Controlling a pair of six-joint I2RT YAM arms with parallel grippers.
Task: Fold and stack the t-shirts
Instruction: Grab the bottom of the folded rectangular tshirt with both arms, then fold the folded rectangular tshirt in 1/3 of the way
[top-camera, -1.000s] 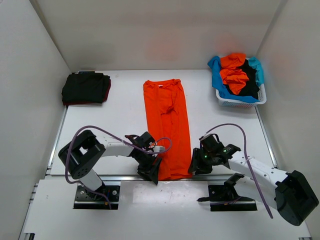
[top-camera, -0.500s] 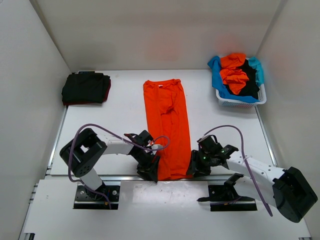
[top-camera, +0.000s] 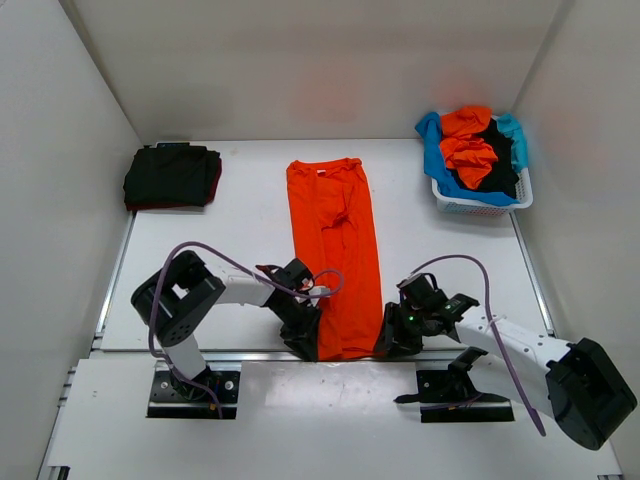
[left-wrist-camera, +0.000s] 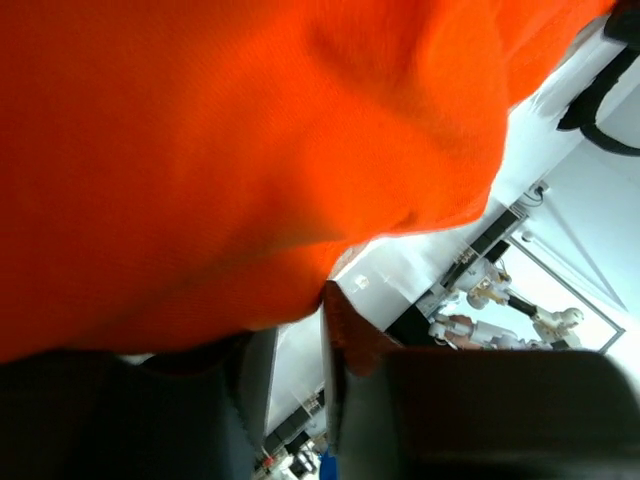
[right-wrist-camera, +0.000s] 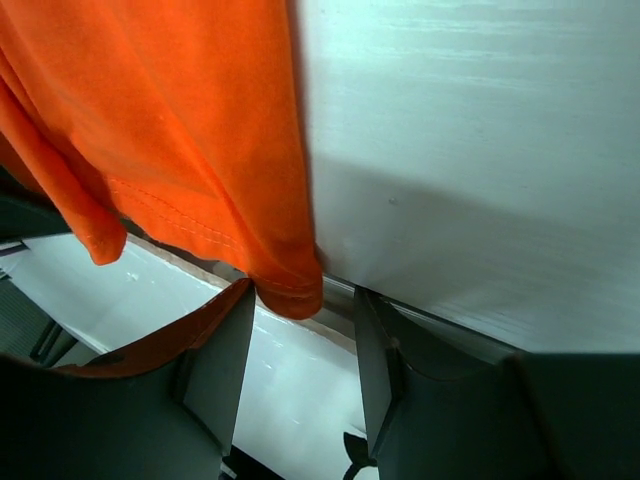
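We see the white table (top-camera: 250, 240) bearing a long orange t-shirt (top-camera: 335, 250), folded narrow, with its hem at the near edge. Our left gripper (top-camera: 305, 342) sits at the hem's left corner under the cloth, and we cannot tell its grip. Our right gripper (top-camera: 389, 343) stands parted, the hem's right corner at its gap.

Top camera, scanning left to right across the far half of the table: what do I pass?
folded dark t-shirts → orange t-shirt laid out flat → white basket
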